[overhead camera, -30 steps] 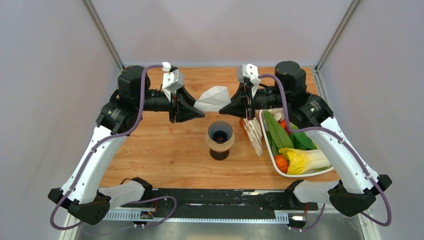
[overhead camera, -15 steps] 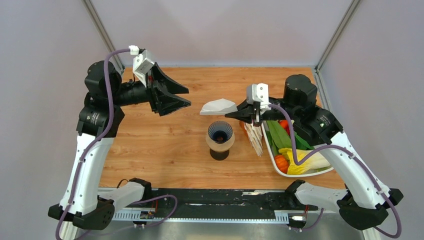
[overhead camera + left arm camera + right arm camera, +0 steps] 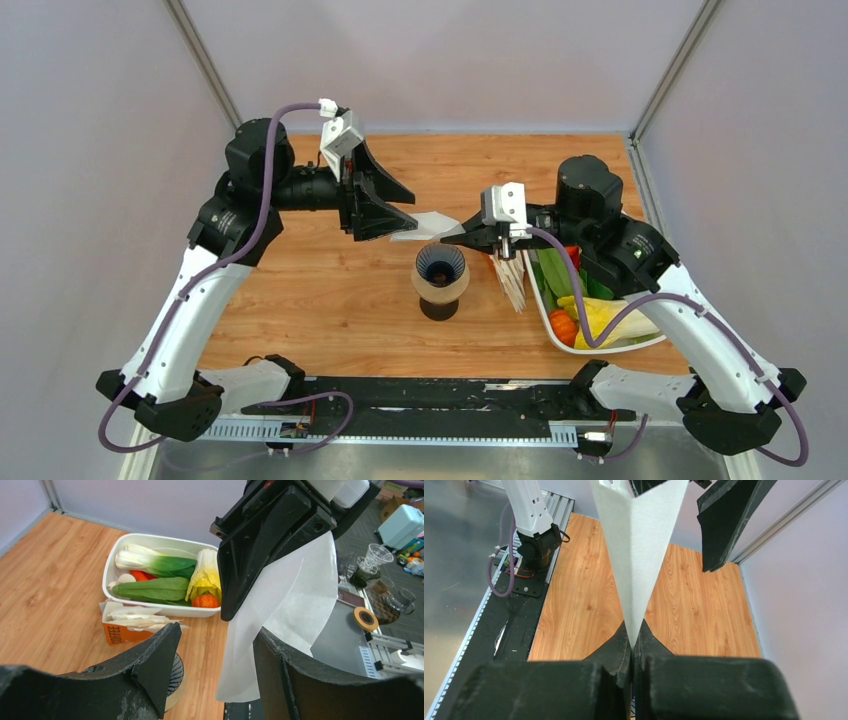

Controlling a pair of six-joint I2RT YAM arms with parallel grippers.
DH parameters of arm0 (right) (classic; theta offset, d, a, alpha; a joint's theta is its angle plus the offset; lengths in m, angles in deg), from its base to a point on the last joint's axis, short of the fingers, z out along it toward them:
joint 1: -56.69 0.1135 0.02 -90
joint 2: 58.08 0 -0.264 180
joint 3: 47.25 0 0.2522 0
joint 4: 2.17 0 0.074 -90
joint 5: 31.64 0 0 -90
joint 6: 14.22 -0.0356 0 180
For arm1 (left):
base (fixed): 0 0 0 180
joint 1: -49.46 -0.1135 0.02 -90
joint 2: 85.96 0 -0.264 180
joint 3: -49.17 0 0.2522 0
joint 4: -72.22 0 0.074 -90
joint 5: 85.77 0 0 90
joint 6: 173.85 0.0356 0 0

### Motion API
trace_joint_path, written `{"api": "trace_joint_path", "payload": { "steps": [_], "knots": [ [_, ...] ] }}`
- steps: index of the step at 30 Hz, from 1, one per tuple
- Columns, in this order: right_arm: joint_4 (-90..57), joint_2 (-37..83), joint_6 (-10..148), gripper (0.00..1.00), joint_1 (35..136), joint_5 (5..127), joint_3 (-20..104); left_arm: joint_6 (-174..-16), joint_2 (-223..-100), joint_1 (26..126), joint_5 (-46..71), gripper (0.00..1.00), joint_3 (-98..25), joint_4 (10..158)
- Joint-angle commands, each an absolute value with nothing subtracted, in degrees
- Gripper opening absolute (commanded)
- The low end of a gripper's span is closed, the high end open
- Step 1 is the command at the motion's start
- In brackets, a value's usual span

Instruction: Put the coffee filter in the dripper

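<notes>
Coffee filter (image 3: 425, 224) behind dripper (image 3: 441, 266), filter stack (image 3: 510, 279) right, tray (image 3: 612, 349) beyond

The top camera hangs above and behind the arms and looks down and forward, far enough off to take in the whole table (image 3: 330, 300), both arms and the walls around it. The left wrist camera sits just behind the left gripper (image 3: 398, 208) and faces right across the table. The filter (image 3: 428, 225) and the right gripper (image 3: 455, 234) fill its near field, with the tray (image 3: 150, 539) further off. The right wrist camera looks along its own fingers to the left, with the filter right at the lens and the left arm's base (image 3: 540, 544) beyond. All three views share the filter; the top and left wrist views also share the dripper (image 3: 441, 264) and the tray.
</notes>
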State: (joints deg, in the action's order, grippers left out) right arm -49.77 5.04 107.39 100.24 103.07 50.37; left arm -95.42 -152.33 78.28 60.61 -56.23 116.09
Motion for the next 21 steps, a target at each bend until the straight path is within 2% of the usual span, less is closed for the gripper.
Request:
{"api": "trace_joint_path", "payload": {
  "steps": [1, 6, 8, 10, 11, 12, 13, 14, 15, 17, 21],
  "knots": [
    [-49.66, 5.2, 110.59, 0.0, 100.97, 102.26, 51.84, -91.61, -152.43, 80.06, 59.03, 0.65, -56.39, 118.38],
    [-49.46, 5.56, 111.1, 0.0, 101.08, 101.37, 52.14, -91.87, -152.17, 80.38, 59.51, 0.63, -53.23, 118.66],
    [-49.47, 5.35, 111.25, 0.0, 101.08, 101.28, 51.89, -92.8, -152.15, 80.36, 60.69, 0.56, -52.09, 117.89],
    [-49.55, 5.07, 110.95, 0.03, 101.16, 101.13, 51.32, -93.17, -151.86, 80.35, 61.83, 0.44, -51.29, 116.7],
    [-49.6, 4.68, 110.62, 0.08, 101.17, 101.0, 50.89, -92.82, -151.82, 80.34, 62.2, 0.32, -51.24, 116.4],
    [-49.7, 4.48, 109.49, 0.19, 101.17, 100.68, 50.61, -91.38, -151.67, 80.37, 62.35, 0.26, -51.38, 116.57],
    [-49.82, 4.35, 107.97, 0.37, 101.17, 100.32, 50.39, -90.43, -151.64, 80.32, 62.64, 0.13, -51.9, 117.16],
    [-50.08, 4.25, 104.88, 0.52, 101.17, 99.81, 50.17, -88.02, -151.51, 80.32, 62.7, 0.08, -52.28, 117.57],
    [-50.91, 4.35, 102.04, 0.62, 101.19, 99.89, 50.06, -86.63, -151.43, 80.35, 62.9, 0.02, -52.91, 118.64],
    [-53.76, 4.6, 98.14, 0.7, 101.16, 101.77, 50.02, -80.22, -151.24, 80.44, 63.27, 0.0, -54.24, 121.79],
    [-54.42, 5.51, 90.83, 0.73, 101.08, 104.43, 50.26, -63.48, -150.62, 82.25, 60.19, 0.0, -55.62, 129.46]
  ]
}}
